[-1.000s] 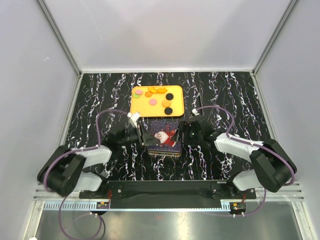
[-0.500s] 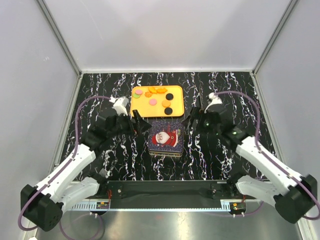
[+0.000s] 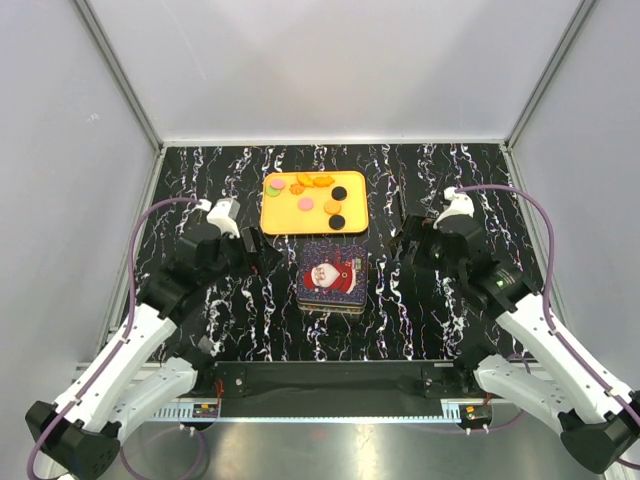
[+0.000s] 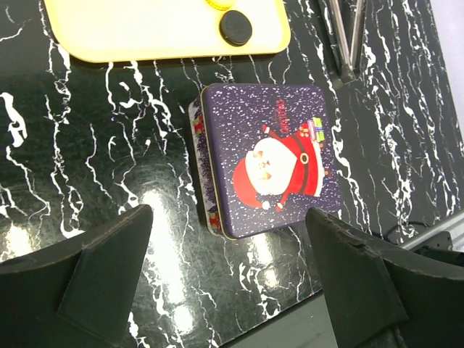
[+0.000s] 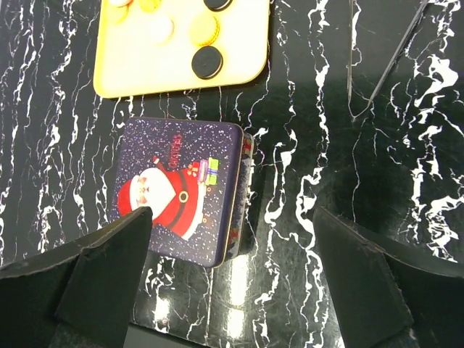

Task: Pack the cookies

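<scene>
This is a robotics lab cell. Plain white panel walls (image 3: 330, 60) in aluminium framing enclose a black marbled desk (image 3: 450, 180) (two arms (image 3: 140, 330) bolted to a rail (image 3: 330, 378) at its near edge).

Santa tin (image 3: 333, 277) just beside orange tray (image 3: 290, 218), on marbled table (image 3: 450, 180).

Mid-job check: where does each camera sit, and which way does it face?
Top external: fixed above and behind the bases, looking down over the table; both arms show, left gripper and right gripper flanking the Santa tin.
Left wrist: on the left arm, facing down at the tin; its open fingers at bottom.
Right wrist: on the right arm, facing down at the tin; its open fingers at bottom.
Shared: both wrist views show tin, orange tray, tongs.
</scene>
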Controlling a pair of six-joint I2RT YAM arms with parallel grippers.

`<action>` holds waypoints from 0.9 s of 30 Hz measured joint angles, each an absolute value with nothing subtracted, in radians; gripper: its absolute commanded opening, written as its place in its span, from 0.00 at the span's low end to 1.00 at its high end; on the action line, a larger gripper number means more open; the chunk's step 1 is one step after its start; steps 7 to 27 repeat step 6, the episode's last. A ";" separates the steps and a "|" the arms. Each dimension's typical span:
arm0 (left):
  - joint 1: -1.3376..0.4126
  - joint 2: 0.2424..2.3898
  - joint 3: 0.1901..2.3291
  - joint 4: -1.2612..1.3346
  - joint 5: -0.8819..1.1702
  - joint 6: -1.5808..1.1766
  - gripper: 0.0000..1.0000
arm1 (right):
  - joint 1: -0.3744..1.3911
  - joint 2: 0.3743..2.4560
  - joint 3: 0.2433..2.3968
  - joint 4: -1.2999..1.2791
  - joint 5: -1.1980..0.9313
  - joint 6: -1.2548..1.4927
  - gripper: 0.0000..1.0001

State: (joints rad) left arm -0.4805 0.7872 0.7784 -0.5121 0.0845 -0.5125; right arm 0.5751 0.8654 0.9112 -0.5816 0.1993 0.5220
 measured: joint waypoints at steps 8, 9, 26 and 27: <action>-0.480 0.786 0.775 -0.522 0.078 -0.505 0.93 | 0.575 0.831 0.908 -0.594 0.212 0.516 1.00; -0.480 0.786 0.775 -0.522 0.078 -0.505 0.93 | 0.575 0.831 0.908 -0.594 0.212 0.516 1.00; -0.480 0.786 0.775 -0.522 0.078 -0.505 0.93 | 0.575 0.831 0.908 -0.594 0.212 0.516 1.00; -0.480 0.786 0.775 -0.522 0.078 -0.505 0.93 | 0.575 0.831 0.908 -0.594 0.212 0.516 1.00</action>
